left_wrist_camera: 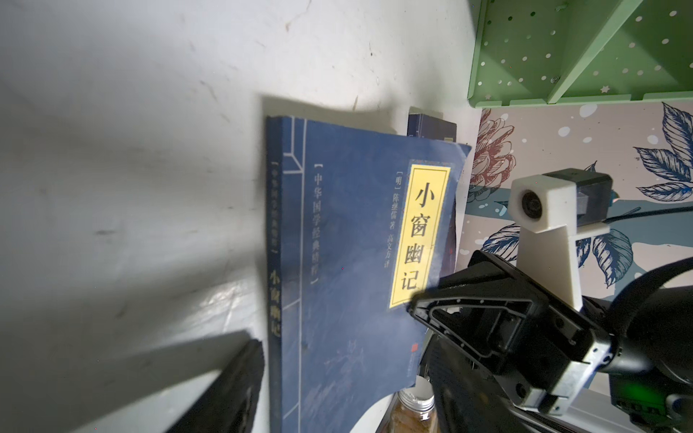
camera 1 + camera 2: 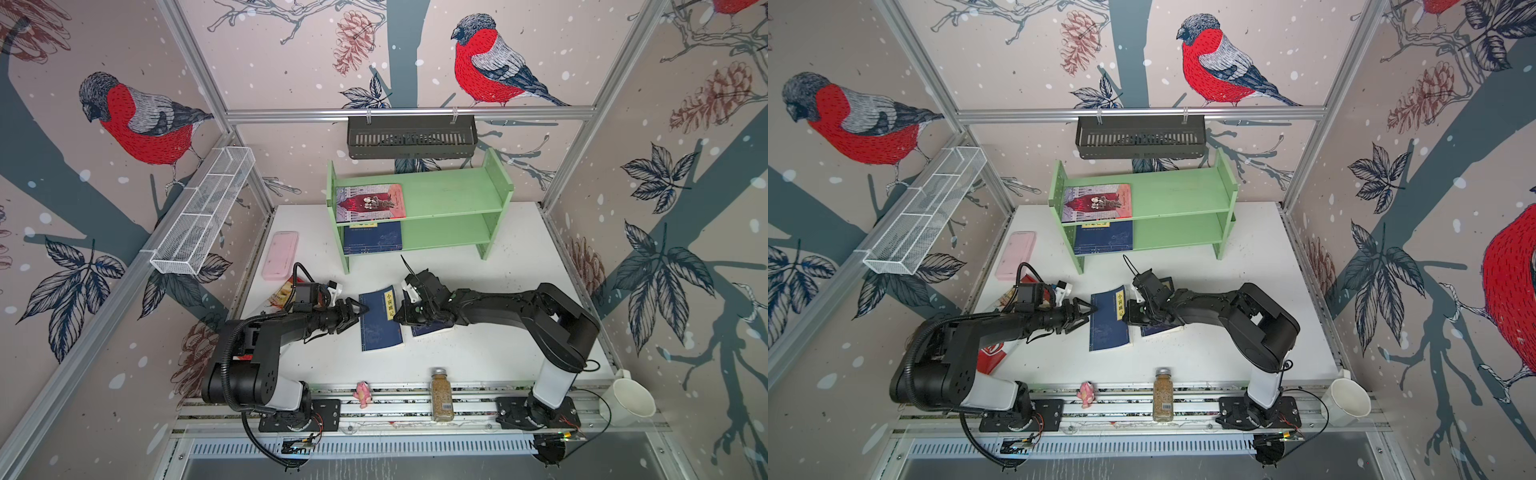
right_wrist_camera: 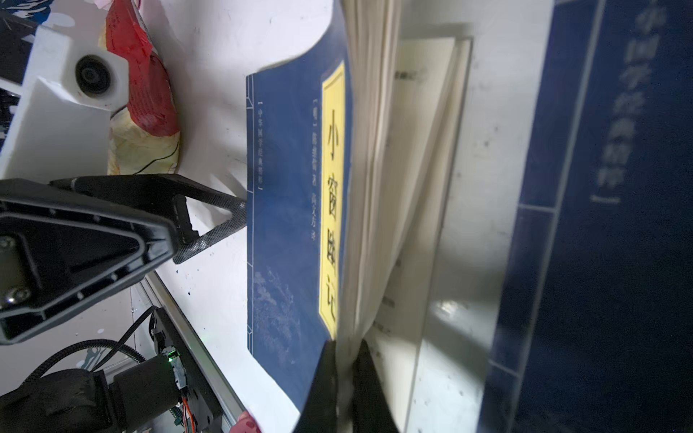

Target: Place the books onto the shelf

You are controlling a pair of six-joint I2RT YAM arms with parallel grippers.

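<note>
On table, right jaws pinching navy book

Book on table, before shelf

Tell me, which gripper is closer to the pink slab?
Left. The left gripper is at the navy book's spine edge, the side facing the pink slab; the right gripper pinches the book's opposite edge, farther away.

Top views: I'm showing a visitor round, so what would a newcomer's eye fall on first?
The light green shelf stands at the back, with a pink-red book on its upper tier. Mid-table sits a navy book with a yellow label: the right jaws pinch its lifted page edge, the left jaws stand open at its spine.
</note>
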